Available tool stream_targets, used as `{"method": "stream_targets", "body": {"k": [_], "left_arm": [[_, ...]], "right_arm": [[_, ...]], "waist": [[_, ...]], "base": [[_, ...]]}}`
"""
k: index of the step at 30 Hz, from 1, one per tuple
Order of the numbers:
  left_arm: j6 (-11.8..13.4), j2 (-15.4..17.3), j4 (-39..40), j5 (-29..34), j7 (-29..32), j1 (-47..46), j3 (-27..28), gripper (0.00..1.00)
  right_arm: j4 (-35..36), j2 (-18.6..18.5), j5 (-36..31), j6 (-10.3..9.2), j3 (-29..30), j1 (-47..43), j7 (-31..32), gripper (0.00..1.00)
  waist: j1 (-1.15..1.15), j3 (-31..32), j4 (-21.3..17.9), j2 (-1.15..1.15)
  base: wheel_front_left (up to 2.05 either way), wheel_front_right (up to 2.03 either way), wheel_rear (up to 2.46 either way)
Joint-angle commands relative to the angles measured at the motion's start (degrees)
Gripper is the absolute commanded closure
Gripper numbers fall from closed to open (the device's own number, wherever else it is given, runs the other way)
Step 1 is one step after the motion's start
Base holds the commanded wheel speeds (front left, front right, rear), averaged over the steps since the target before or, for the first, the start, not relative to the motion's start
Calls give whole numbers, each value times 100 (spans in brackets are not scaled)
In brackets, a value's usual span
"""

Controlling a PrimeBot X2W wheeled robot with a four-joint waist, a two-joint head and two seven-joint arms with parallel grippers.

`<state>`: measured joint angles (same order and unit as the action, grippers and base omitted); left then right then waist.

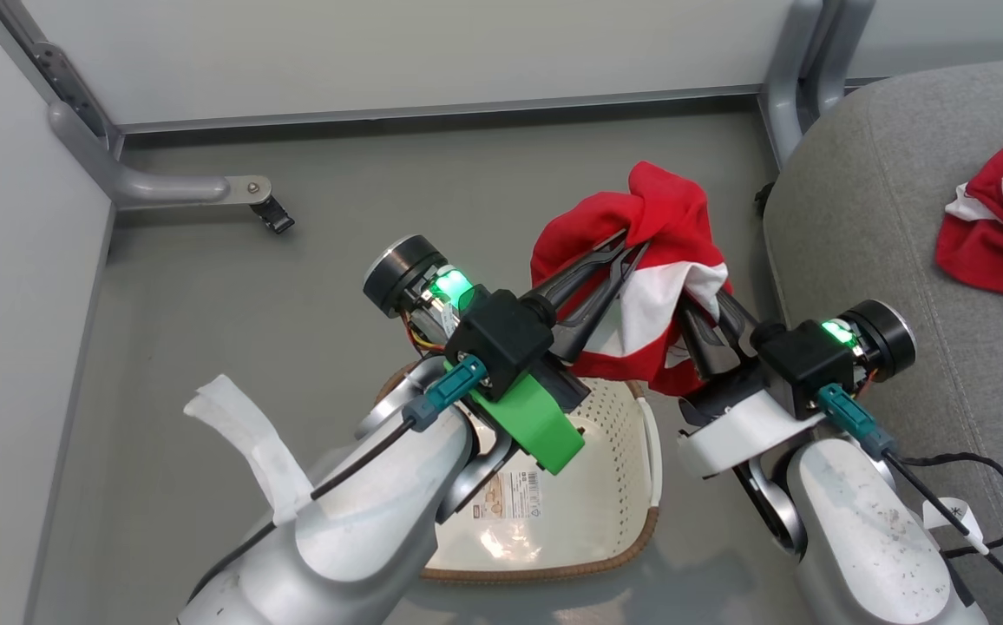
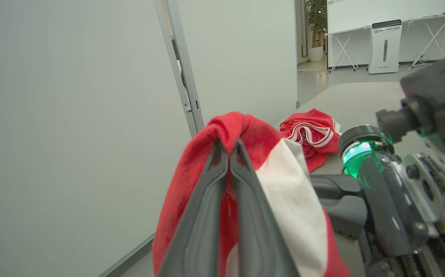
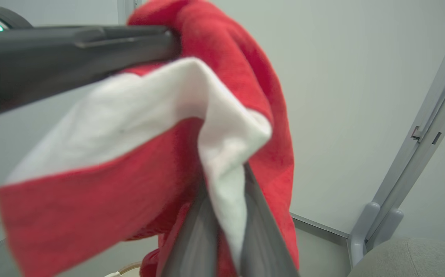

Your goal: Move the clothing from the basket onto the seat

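Note:
A red garment with a white panel [image 1: 640, 217] hangs in the air above the cream-white basket [image 1: 593, 512], held by both grippers. My left gripper [image 1: 632, 245] is shut on its upper fold; in the left wrist view its fingers [image 2: 207, 215] pinch red cloth at the tips. My right gripper [image 1: 703, 317] is shut on the lower white edge, and in the right wrist view the cloth [image 3: 222, 115] drapes over its fingers [image 3: 263, 238]. A second red garment with white stripes [image 1: 1000, 226] lies crumpled on the grey seat [image 1: 875, 260] at the right.
The basket stands on the grey floor [image 1: 293, 286] beneath my forearms, its inside bare where it shows. White wall panels with grey metal frame legs [image 1: 154, 187] close off the back and left. A black cable [image 1: 970, 495] loops beside my right arm.

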<state>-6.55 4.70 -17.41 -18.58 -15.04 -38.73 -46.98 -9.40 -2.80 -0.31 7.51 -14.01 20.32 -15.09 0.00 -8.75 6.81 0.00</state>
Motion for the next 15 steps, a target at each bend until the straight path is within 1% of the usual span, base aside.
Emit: {"method": "stream_targets", "body": {"k": [1, 2, 3, 4, 15], "left_arm": [[-1, 32, -2, 16, -20, 32, 12, 100], [21, 30, 11, 24, -20, 33, 28, 100], [44, 30, 19, 51, -20, 38, 36, 36], [50, 32, 20, 61, -20, 42, 42, 0], [89, 60, 74, 204, -19, 120, 137, 0]], "right_arm": [[31, -18, 40, -4, -7, -17, -11, 100], [32, -18, 40, -4, -7, -15, -11, 100], [33, -18, 36, -4, -6, -10, -11, 100], [34, -18, 43, -4, -1, -7, -11, 100], [3, -18, 74, -4, 110, -64, -11, 100]], "waist": [[0, -5, -5, 0], [0, -8, -8, 0], [0, -11, -13, 0], [0, -13, -17, 0], [0, -43, -111, 0]], "base": [[0, 0, 0], [0, 0, 0], [0, 0, 0], [0, 0, 0], [0, 0, 0]]}}
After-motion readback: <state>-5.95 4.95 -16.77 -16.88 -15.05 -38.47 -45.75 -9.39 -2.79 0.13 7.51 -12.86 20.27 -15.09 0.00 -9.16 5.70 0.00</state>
